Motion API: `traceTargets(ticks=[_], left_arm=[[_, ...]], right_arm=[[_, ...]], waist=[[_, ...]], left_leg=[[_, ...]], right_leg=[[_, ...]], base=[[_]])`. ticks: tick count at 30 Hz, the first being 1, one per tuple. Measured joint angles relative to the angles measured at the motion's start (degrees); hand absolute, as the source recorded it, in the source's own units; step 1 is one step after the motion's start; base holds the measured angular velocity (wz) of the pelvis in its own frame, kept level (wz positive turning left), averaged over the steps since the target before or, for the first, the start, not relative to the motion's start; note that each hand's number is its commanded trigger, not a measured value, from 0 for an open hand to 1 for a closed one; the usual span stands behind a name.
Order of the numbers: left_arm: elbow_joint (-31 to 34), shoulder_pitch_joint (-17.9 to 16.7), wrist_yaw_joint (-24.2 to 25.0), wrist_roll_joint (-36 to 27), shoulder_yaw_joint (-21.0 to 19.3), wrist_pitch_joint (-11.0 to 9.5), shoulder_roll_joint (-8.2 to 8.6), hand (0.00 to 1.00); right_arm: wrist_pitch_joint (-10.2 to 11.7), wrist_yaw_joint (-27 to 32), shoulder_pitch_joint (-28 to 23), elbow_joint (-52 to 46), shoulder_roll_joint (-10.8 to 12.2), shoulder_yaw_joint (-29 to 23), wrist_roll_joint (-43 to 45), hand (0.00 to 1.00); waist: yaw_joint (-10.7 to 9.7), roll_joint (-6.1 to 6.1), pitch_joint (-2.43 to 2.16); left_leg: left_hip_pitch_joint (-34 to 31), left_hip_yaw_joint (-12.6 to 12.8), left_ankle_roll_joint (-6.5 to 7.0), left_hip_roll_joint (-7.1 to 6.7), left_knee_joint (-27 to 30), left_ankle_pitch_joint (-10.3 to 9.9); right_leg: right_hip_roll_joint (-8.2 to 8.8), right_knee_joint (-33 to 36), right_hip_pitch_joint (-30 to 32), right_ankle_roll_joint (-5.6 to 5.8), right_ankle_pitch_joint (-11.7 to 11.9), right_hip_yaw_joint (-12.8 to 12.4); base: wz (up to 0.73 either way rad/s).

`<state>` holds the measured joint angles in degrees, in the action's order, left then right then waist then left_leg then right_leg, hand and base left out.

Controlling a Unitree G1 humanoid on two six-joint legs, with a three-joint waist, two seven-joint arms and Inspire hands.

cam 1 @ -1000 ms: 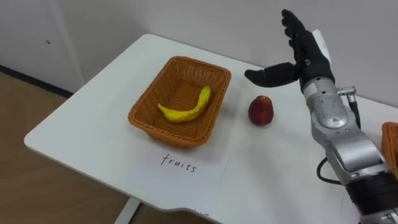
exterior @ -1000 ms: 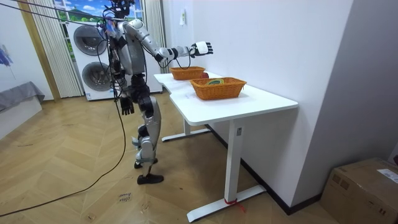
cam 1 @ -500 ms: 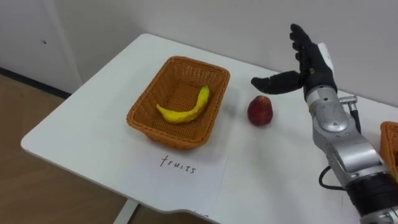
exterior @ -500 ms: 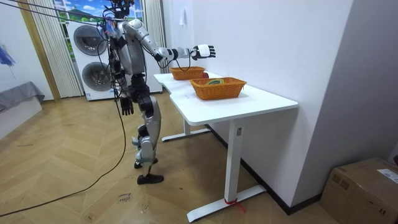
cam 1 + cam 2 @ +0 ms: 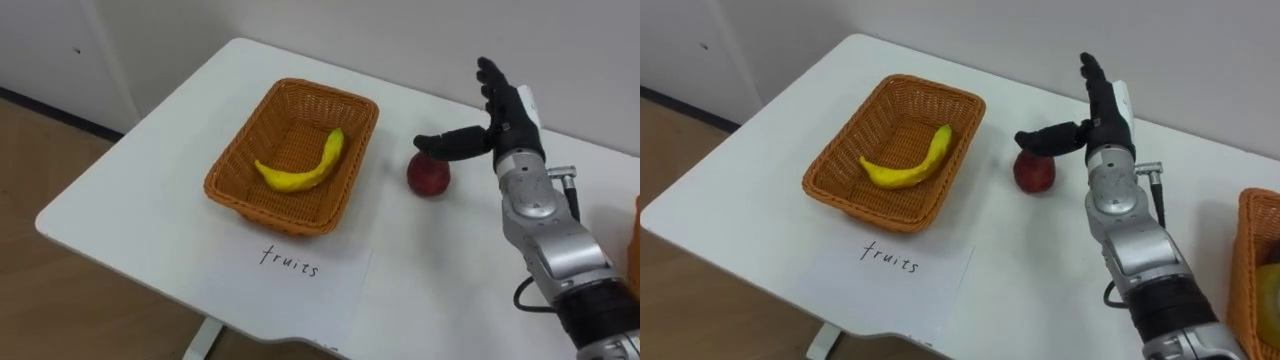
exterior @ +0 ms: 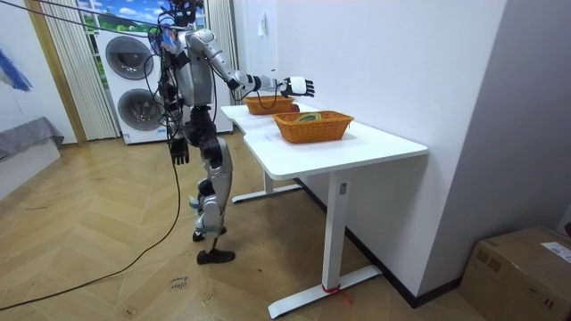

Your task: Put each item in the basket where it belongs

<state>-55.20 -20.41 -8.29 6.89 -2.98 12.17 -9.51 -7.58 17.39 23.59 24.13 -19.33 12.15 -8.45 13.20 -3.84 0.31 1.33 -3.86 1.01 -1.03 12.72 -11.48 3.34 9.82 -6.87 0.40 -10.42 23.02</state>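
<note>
Our right hand [image 5: 510, 122] hangs over the desk [image 5: 150, 180] with its fingers straight and pointing level toward the wall and its thumb spread sideways toward the fruit basket. It holds nothing. The thumb sits just above the red apple [image 5: 428, 177], and we cannot tell whether it is touching. We take this wide spread as the shape for a grasp from above and behind, with the thumb on one side and the fingers ready to close on the other.

The apple stands on the bare desk, just beside the right wall of the wicker basket [image 5: 290, 212] but apart from it. It is the piece of fruit not yet sorted. A banana [image 5: 300, 170] lies along the basket's floor, so the apple's place is next to it. A sheet of paper [image 5: 300, 285] with a handwritten label lies in front of the basket to mark what belongs there.

A second basket [image 5: 1246, 262] shows at the far right of the desk. Something yellowish-green [image 5: 1268, 290] is in it, which we cannot identify.

In the room view we stand at the desk's end with the right arm stretched out over it. Our left hand [image 6: 178, 150] hangs idle by the hip.

We judge the step in hand to be the reach for the apple, with only a short carry over the rim to follow.
</note>
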Motion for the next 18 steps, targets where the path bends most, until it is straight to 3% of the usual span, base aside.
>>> traceTargets(ticks=[8, 18], left_arm=[[0.4, -0.4, 0.0, 0.0, 1.1, 0.0, 0.01, 0.0], [0.5, -0.4, 0.0, 0.0, 1.6, 0.0, 0.0, 0.0]], right_arm=[[0.0, 0.0, 0.0, 0.0, 1.2, 0.0, 0.0, 0.0], [0.2, 0.0, 0.0, 3.0, 2.4, 0.1, 0.0, 0.0]], waist=[[-0.3, 0.09, 0.07], [-0.3, -0.25, -0.16]], left_leg=[[-0.3, -0.1, -0.01, -0.02, -0.1, 0.0], [-0.2, -0.3, 0.03, -0.22, 0.1, 0.0]], right_leg=[[0.04, -0.1, 0.0, 0.02, 0.0, 0.4], [0.18, 0.0, -0.1, 0.02, 0.0, 0.6]], base=[[0.0], [0.0]])
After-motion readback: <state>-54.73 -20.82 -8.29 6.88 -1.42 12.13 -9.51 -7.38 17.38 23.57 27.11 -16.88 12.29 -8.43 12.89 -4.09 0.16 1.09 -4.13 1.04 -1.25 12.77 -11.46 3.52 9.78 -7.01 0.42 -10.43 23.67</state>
